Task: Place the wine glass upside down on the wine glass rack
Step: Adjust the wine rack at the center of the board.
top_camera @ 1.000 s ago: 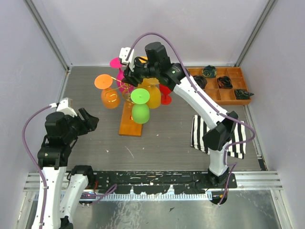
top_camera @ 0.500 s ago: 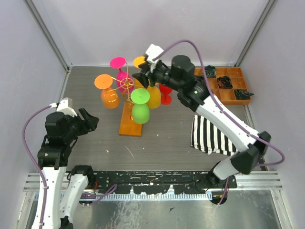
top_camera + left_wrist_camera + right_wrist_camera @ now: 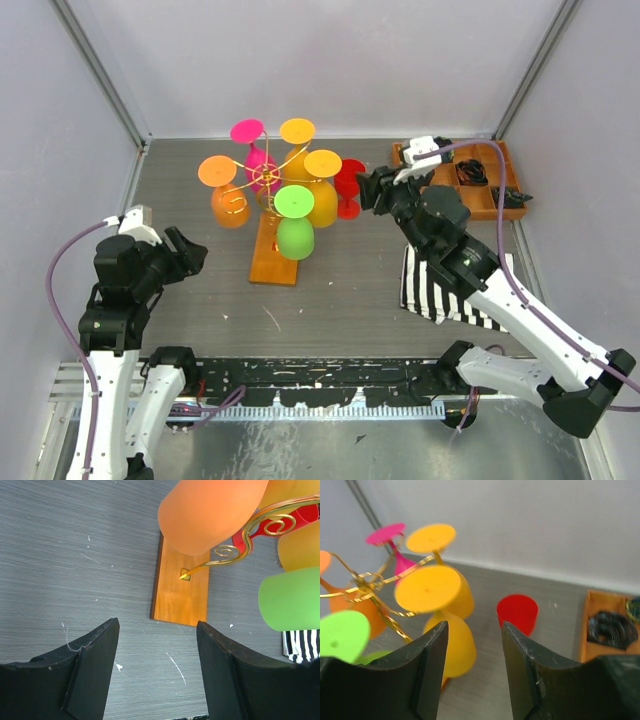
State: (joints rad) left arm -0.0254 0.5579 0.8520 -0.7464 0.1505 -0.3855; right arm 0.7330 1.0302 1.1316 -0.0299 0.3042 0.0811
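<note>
Grey wood-grain table [image 3: 330,300] runs from the arms' bases out to pale walls [image 3: 350,60]. Nearest, off the near left of the wine glass rack [image 3: 266,176], the left gripper [image 3: 158,630] hovers over bare board with its jaws set wide and nothing between them. A striped cloth [image 3: 440,285] lies near and to the right of the rack.

The rack carries five glasses bowl-down. The green glass [image 3: 294,238] hangs on its near side, the orange glass [image 3: 231,208] on its left and a yellow glass [image 3: 322,163] on its right. The pink glass [image 3: 247,131] and a second yellow glass [image 3: 297,131] hang on its far side.

Just right of the rack, clear of the wire, the red wine glass [image 3: 349,175] appears to stand on the table rim up, not yet hung. It looks like light, stiff, smooth-walled ware, so probably slippery and easily tipped. Taking it by the stem, or low on the bowl, should give the firmest purchase for turning it over and sliding its foot into a scroll arm.

The right gripper [image 3: 372,188] sits just right of that glass and points toward the rack. Its fingers are parted to a middling gap, holding nothing and touching nothing.

Farthest, right of the rack by the back wall, is a compartmented wooden tray [image 3: 478,198].
</note>
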